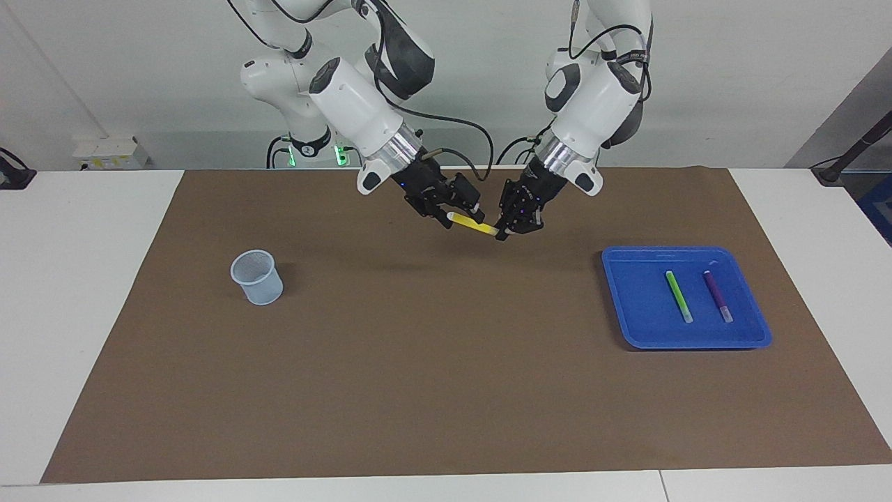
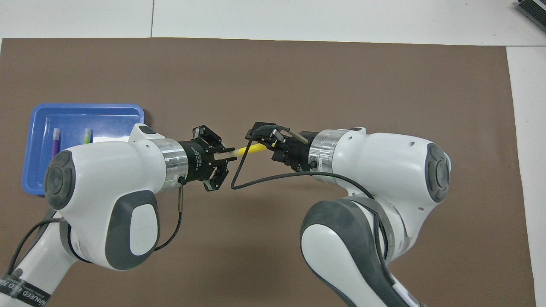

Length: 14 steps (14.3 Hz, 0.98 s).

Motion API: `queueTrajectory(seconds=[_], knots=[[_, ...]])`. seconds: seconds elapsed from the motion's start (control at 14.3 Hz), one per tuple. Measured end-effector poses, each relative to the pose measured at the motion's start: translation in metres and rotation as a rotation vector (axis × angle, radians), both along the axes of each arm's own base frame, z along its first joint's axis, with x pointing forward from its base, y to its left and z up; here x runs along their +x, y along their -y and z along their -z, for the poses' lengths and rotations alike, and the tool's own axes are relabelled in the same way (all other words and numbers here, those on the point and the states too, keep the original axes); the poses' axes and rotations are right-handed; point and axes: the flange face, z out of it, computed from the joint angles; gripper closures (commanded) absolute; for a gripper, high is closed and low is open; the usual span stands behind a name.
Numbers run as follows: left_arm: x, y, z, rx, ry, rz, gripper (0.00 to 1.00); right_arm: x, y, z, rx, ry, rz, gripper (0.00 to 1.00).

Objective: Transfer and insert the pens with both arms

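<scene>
Pen (slim, yellow) pinched in left gripper.

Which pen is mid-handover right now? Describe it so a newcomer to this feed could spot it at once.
Start at the brown mat and look above its robot-side middle, where the two black grippers meet. The yellow pen hangs in the air there, the left gripper shut on one end, the right gripper around the other. Unlike the green pen and purple pen lying in the blue tray, it is yellow and airborne.

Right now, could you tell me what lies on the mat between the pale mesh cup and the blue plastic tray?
Nothing: the facing view shows only bare brown mat between pale mesh cup and blue plastic tray.
</scene>
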Motion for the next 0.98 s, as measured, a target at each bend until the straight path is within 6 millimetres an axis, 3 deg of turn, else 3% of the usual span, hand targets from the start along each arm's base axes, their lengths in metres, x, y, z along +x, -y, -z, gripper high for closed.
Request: queueTrajectory(seconds=[0.14,0.35,0.63,0.98], knots=[[0.000,0.000,-0.001,-0.001,0.001,0.000,1.00,-0.002,0.000,-0.002,0.000,-0.011,-0.012,0.16],[-0.001,0.000,-0.004,-0.003,0.007,0.000,1.00,-0.003,0.001,-0.009,0.004,-0.008,-0.016,0.39],[-0.003,-0.002,-0.006,-0.005,0.019,-0.006,1.00,-0.002,0.004,-0.011,0.003,0.003,-0.020,0.43],[-0.005,-0.003,-0.003,-0.003,0.020,-0.008,1.00,-0.001,0.006,-0.011,-0.006,0.026,-0.043,0.65]])
